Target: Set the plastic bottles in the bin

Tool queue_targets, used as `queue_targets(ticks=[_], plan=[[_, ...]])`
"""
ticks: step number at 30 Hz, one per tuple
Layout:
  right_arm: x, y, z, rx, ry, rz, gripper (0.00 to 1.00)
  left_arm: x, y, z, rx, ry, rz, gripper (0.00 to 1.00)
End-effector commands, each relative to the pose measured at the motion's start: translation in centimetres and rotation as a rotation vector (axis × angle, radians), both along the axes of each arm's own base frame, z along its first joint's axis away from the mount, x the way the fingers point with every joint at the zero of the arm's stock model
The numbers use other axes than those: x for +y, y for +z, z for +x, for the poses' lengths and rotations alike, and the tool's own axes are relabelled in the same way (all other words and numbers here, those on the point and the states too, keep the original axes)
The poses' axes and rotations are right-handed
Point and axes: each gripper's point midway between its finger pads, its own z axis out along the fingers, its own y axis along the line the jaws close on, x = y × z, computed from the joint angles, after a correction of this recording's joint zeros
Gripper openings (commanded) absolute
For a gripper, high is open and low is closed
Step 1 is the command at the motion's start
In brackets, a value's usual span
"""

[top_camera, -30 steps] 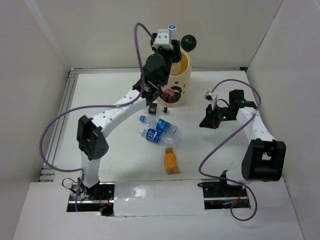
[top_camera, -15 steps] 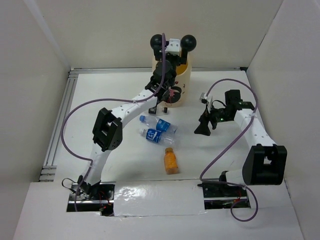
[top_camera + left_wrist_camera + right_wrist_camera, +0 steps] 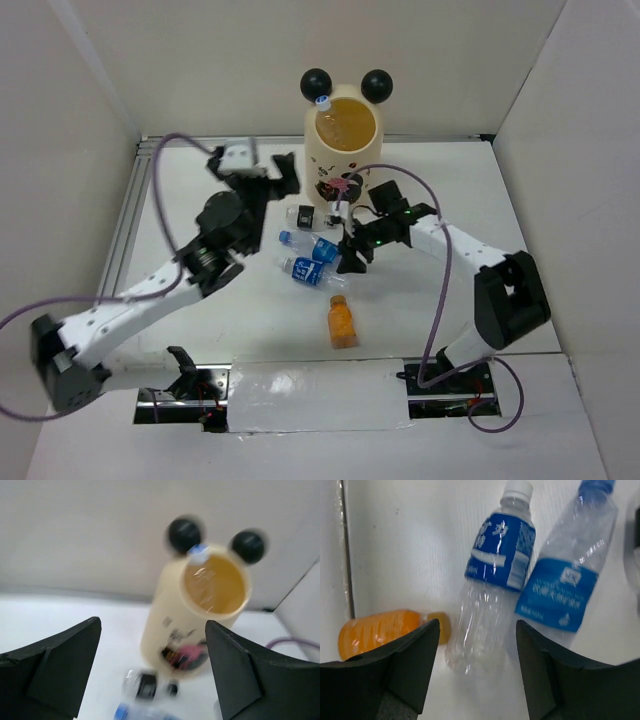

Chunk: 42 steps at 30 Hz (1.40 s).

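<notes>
The cream bin (image 3: pixel 345 160) with two black ball ears stands at the back; a clear bottle with a blue cap (image 3: pixel 323 101) leans inside it at the rim. That bin (image 3: pixel 195 615) and capped bottle (image 3: pixel 200 552) show blurred in the left wrist view. My left gripper (image 3: pixel 272 178) hangs open and empty to the left of the bin. Two blue-labelled bottles (image 3: pixel 318 247) (image 3: pixel 313 272) lie in front of the bin, a black-labelled one (image 3: pixel 305 217) at its foot, an orange one (image 3: pixel 341 322) nearer. My right gripper (image 3: pixel 477 680) is open, above the base of the white-capped blue bottle (image 3: pixel 495 575), beside the second (image 3: pixel 560 580).
White walls close in the table on the left, back and right. A metal rail (image 3: pixel 130 230) runs along the left edge. The right arm's purple cable (image 3: pixel 440 290) loops over the table on the right. The orange bottle (image 3: pixel 385 630) lies nearer the table's front edge than my right fingers.
My left arm has drawn back from over the bin to its left, jaws opened, leaving a bottle in the bin. My right arm has swung left to the blue bottles and opened.
</notes>
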Motion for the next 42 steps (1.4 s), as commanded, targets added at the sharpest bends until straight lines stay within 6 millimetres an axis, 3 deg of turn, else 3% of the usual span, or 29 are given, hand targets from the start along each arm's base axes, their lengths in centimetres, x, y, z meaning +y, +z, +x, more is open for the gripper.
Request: queue_targets(ticks=[1, 2, 4, 6, 8, 9, 10, 11, 15, 19, 23, 28, 30, 33, 34, 36, 38, 40, 41, 42], plan=[[4.1, 1.1, 2.6, -0.124, -0.002, -0.007, 0.71, 5.7, -12.6, -3.5, 0.352, 0.126, -0.01, 0.97], [5.7, 0.6, 2.5, -0.128, 0.018, -0.033, 0.74, 6.8, -15.8, -5.1, 0.426, 0.157, -0.078, 0.97], [7.4, 0.2, 2.5, -0.138, 0.036, -0.058, 0.81, 9.6, -17.8, -8.1, 0.502, 0.188, -0.15, 0.99], [9.8, -0.5, 2.7, -0.152, 0.029, -0.099, 0.86, 11.8, -22.0, -11.3, 0.637, 0.239, -0.176, 0.99], [11.3, -1.4, 3.5, -0.159, 0.005, -0.141, 0.87, 13.3, -22.5, -13.4, 0.662, 0.25, -0.278, 0.99], [11.9, -1.9, 3.2, -0.167, 0.011, -0.169, 0.87, 14.4, -23.8, -14.5, 0.7, 0.268, -0.254, 0.99], [12.2, -2.5, 3.1, -0.158, 0.005, -0.191, 0.87, 14.9, -23.7, -15.0, 0.698, 0.27, -0.273, 0.99], [12.2, -4.1, 3.0, -0.141, 0.006, -0.235, 0.87, 15.4, -23.7, -15.5, 0.688, 0.266, -0.3, 0.99], [11.9, -6.2, 3.0, -0.154, -0.024, -0.333, 0.87, 16.2, -23.6, -16.2, 0.678, 0.259, -0.315, 0.99], [10.0, -7.6, 2.9, -0.161, -0.055, -0.407, 0.87, 16.0, -24.0, -16.2, 0.698, 0.257, -0.276, 0.99], [8.8, -8.6, 2.3, -0.167, -0.054, -0.461, 0.87, 14.5, -24.6, -15.7, 0.722, 0.213, -0.27, 0.99], [7.7, -9.7, -0.2, -0.149, 0.017, -0.529, 0.87, 12.7, -24.7, -14.8, 0.719, 0.159, -0.279, 0.99], [7.4, -10.2, -1.7, -0.109, 0.053, -0.545, 0.83, 12.5, -24.9, -14.6, 0.724, 0.161, -0.261, 0.99], [7.8, -10.2, -3.6, -0.06, 0.137, -0.522, 0.54, 12.2, -24.7, -14.4, 0.716, 0.155, -0.262, 0.99], [8.5, -9.0, -4.6, -0.035, 0.204, -0.47, 0.37, 12.1, -24.5, -14.3, 0.716, 0.155, -0.262, 0.99], [9.6, -6.8, -5.9, -0.026, 0.315, -0.387, 0.29, 12.1, -24.5, -14.3, 0.716, 0.156, -0.274, 0.99], [10.5, -2.0, -5.4, -0.061, 0.412, -0.264, 0.25, 11.7, -24.4, -14.4, 0.723, 0.139, -0.308, 0.99], [11.4, 2.0, -6.4, -0.017, 0.481, -0.145, 0.2, 11.6, -24.0, -14.4, 0.71, 0.133, -0.341, 0.99], [12.7, 6.0, -4.4, -0.088, 0.482, -0.06, 0.2, 11.4, -23.7, -14.5, 0.707, 0.123, -0.375, 0.99], [13.3, 8.3, -4.4, -0.076, 0.496, 0.009, 0.16, 11.5, -23.5, -14.5, 0.702, 0.121, -0.392, 0.99]])
